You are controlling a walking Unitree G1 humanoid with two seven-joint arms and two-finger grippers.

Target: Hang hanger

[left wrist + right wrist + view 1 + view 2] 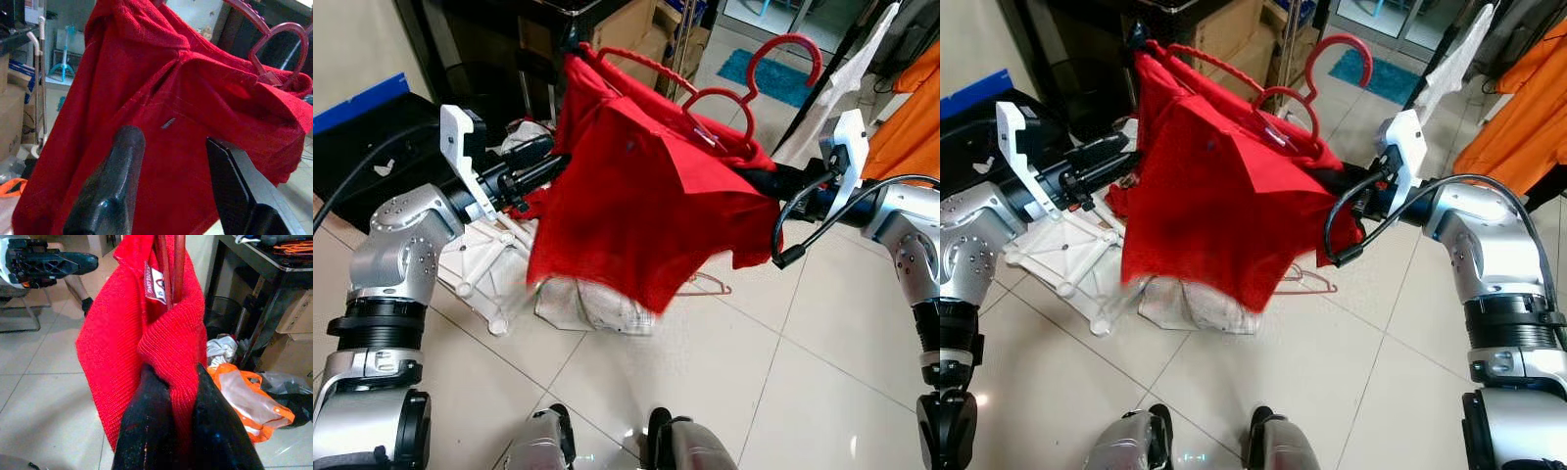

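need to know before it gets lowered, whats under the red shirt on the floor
Below the red shirt lies a crumpled pale cloth on the tiles, a white plastic rack beside it, and a wire hanger peeking out. The shirt covers whatever lies further back.

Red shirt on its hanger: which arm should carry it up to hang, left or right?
Right. The right gripper is already clamped on the red shirt just below the red hanger. The left gripper is open, pointing at the cloth without holding it, so it could only steady the shirt.

head stereo: down, forward | wrists: close along jaws | shared: red shirt [636, 196]
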